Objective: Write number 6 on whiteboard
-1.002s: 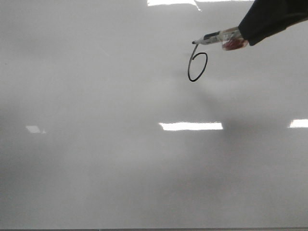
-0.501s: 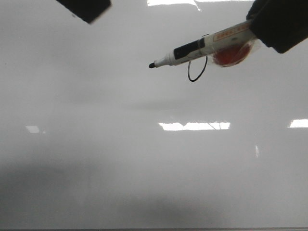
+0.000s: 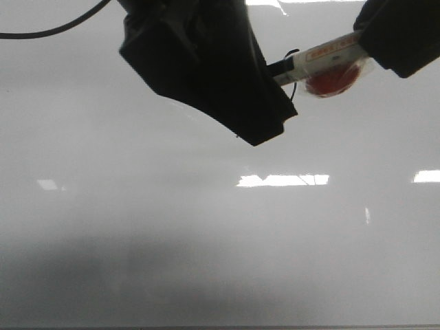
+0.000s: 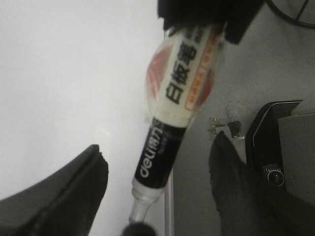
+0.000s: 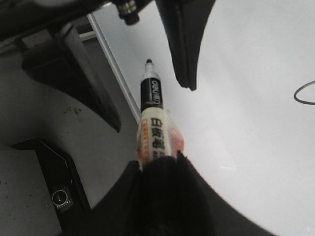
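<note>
**A:** Which of your pincers has the pen?

**B:** My right gripper [image 5: 157, 164]. Its black fingers are clamped on the rear of the white-barrelled whiteboard marker with the black band and orange-red label [image 3: 323, 58], and the pen's black tip [image 5: 148, 62] points away from my wrist, held up off the surface. In the front view the marker slants down from the upper right toward the middle.

**A:** And your left one?

**B:** My left gripper [image 4: 157, 187] stands spread apart, one dark finger [image 4: 59, 196] to each side of the marker's nib end, neither touching the barrel as far as I can see. From the front it is a big black mass [image 3: 206, 69] hanging over the upper middle of the board, covering the marker's front half.

**A:** Where is the digit?

**B:** The thin black hand-drawn number 6 [image 3: 294, 93] is on the large glossy grey-white whiteboard [image 3: 206, 240], upper right of centre, just below the marker. My left gripper hides nearly all of it; only a short dark curve shows at the gripper's right edge. My right wrist camera catches another piece of its loop [image 5: 304, 93] at the frame edge.

**A:** Anything else on the board?

**B:** Bright rectangular light reflections [image 3: 282, 180] across the middle.
</note>
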You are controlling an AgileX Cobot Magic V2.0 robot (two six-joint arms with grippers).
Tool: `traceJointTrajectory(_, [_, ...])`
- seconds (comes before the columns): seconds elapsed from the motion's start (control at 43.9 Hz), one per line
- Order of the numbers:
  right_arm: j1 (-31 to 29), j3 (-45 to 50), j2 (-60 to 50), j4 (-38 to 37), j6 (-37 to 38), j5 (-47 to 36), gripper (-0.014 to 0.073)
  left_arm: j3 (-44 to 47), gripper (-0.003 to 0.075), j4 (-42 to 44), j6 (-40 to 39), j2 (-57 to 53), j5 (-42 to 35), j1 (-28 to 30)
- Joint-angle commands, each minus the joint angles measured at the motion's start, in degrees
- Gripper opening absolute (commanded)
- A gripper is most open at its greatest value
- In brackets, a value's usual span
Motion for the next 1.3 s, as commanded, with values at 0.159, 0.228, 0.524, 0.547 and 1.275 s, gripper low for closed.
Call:
traceJointTrajectory(0.159, [0.12, -1.59, -0.96, 0.43, -0.66, -3.29, -0.0066, -1.64, 0.0293, -2.27, 2.16, -1.88, -3.53, -0.99])
traceJointTrajectory(0.228, [0.12, -1.59, -0.96, 0.43, -0.66, -3.29, -0.0066, -1.64, 0.022, -2.63, 2.79, -1.88, -3.53, -1.55])
traceJointTrajectory(0.524, [0.12, -1.59, -0.96, 0.43, -0.66, -3.28, 0.0078, -1.64, 0.002, -2.63, 2.93, -1.88, -5.24, -2.27])
traceJointTrajectory(0.547, [0.12, -1.59, -0.96, 0.43, -0.66, -3.28, 0.0138, -1.64, 0.0018, -2.63, 2.93, -1.88, -5.12, -2.27])
traceJointTrajectory(1.275, [-15.04, -1.59, -7.12, 0.37, 2.84, -3.02, 0.0644, -0.59, 0.0018, 30.51, -50.15, -13.59, 8.88, 30.47])
